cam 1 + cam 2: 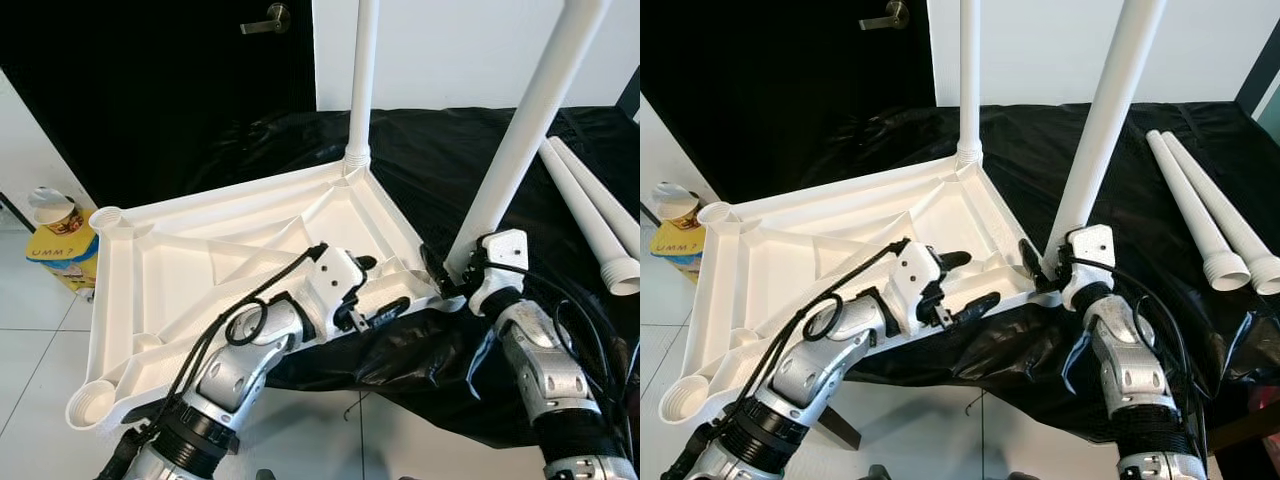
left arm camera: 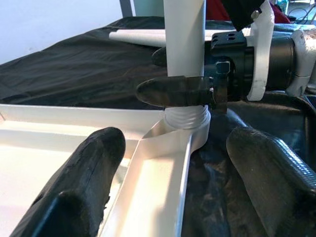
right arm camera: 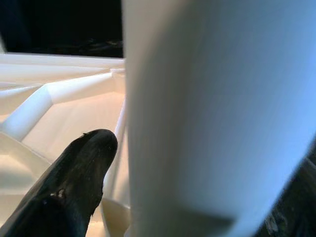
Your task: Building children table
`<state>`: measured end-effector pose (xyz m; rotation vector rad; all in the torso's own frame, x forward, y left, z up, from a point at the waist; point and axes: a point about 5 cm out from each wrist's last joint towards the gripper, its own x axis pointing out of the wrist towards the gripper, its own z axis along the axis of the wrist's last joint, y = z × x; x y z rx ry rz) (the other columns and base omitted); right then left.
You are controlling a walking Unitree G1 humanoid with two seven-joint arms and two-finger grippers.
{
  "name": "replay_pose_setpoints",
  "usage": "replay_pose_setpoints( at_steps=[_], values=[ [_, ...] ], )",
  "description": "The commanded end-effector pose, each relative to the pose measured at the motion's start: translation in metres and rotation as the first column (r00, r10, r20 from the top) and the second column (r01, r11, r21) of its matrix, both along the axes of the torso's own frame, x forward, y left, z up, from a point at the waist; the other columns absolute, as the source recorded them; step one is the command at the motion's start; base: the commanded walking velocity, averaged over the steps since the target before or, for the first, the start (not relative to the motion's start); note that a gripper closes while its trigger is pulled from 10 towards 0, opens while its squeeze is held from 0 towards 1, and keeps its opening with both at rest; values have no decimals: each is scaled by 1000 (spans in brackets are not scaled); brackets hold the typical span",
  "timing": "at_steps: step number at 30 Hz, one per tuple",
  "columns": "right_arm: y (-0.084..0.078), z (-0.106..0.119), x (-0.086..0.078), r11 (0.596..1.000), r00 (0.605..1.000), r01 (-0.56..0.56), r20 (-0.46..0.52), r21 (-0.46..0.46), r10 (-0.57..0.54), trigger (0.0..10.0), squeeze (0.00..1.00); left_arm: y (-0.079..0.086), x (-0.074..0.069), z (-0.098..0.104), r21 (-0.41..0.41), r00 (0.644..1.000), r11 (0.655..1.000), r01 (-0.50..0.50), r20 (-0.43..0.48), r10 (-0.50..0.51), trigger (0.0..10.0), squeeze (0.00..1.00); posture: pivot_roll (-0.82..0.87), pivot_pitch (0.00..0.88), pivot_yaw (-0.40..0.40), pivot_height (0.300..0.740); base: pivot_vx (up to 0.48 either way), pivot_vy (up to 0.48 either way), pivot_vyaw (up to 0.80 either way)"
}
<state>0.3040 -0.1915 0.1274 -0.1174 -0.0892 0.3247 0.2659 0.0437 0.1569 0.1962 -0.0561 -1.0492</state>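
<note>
At tabletop [image 1: 250, 250] corner, right tool [image 1: 447, 268] grips leg [image 1: 520, 130]; left tool [image 1: 375, 290] spread.

Black sheet [image 1: 430, 150] over surface, yellow bag [image 1: 62, 250] on tile floor [image 1: 40, 350], dark door w/ handle [image 1: 268, 19].

The white plastic tabletop [image 1: 200, 270] lies upside down, ribbed underside up, with round sockets at its corners. One white leg [image 1: 362, 80] stands upright in the far corner socket. A second leg [image 1: 525, 130] rises tilted from the near corner socket, its lower end between the right gripper's [image 1: 437, 268] fingers. Two loose legs [image 1: 595, 215] lie side by side, well beyond those jaws.
</note>
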Motion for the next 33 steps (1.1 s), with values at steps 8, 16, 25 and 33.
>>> replay_pose_setpoints(
  at_steps=[8, 16, 25, 33],
  values=[
    [-5, -4, 6, 986, 988, -153, -48, -67, 150, 1373, 0, -3, -5, 2, 17, 998, 998, 59, -15, -59, 10000, 0, -13, 0, 28, 740, 0, 0, 0],
    [-9, -13, 3, 985, 984, -160, -83, -64, 155, 0, 0, -1, -6, 2, 18, 999, 999, 52, -19, -51, 10000, 0, -13, 0, 30, 740, 0, 0, 0],
    [-13, -23, -3, 996, 990, -87, -117, -36, 82, 10000, 0, 2, -6, 2, 27, 999, 999, 45, -22, -44, 10000, 0, -19, 0, 35, 740, 0, 0, 0],
    [-5, -33, -6, 998, 985, 61, -160, 4, -60, 10000, 0, 4, -7, 1, 36, 999, 999, 34, -25, -34, 10000, 0, -17, 10, 37, 740, 0, 0, 0]
  ],
)
